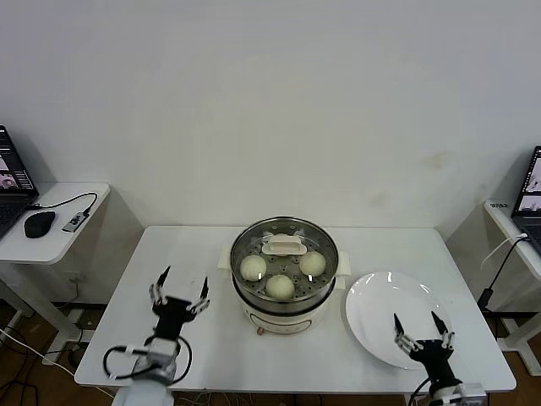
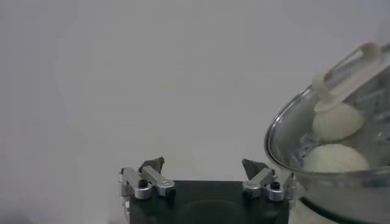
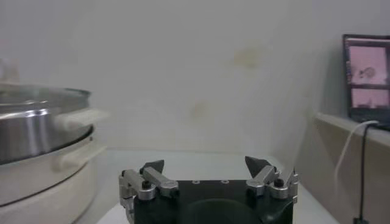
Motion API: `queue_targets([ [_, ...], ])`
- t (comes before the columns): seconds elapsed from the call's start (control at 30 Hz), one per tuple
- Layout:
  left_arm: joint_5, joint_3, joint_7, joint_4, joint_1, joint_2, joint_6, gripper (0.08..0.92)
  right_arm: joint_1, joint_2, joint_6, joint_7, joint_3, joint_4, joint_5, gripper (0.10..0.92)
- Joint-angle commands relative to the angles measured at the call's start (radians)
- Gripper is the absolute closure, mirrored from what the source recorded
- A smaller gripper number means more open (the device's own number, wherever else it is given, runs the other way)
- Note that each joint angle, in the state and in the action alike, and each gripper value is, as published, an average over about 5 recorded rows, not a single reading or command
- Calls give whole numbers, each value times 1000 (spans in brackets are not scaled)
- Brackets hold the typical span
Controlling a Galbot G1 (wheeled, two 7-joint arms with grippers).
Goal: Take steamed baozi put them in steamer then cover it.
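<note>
Both grippers, jaws open, flank the covered steamer (image 1: 284,275) holding baozi (image 1: 280,287).

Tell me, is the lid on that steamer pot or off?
On. The glass cover sits on the steamer, its handle on top and buns visible through it.

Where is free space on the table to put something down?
Bare tabletop lies left of the steamer, behind the open left gripper, and along the far edge. The right side is crowded: the plate fills it, with the open right gripper over its near rim.
</note>
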Motion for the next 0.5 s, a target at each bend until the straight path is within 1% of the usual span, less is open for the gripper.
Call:
queue_targets([
  [0.03,-261,-87,-32,42,245,-3,-113,177,-116,-32,-92,39,-41,104,26,203],
  [0.17,-216,-73,-5,39,268,1,-46,177,-121,-47,-116,38,-34,113,44,203],
  [0.5,-247,-79,13,47,245,-13,-17,177,-101,-46,-120,36,-47,95,48,203],
])
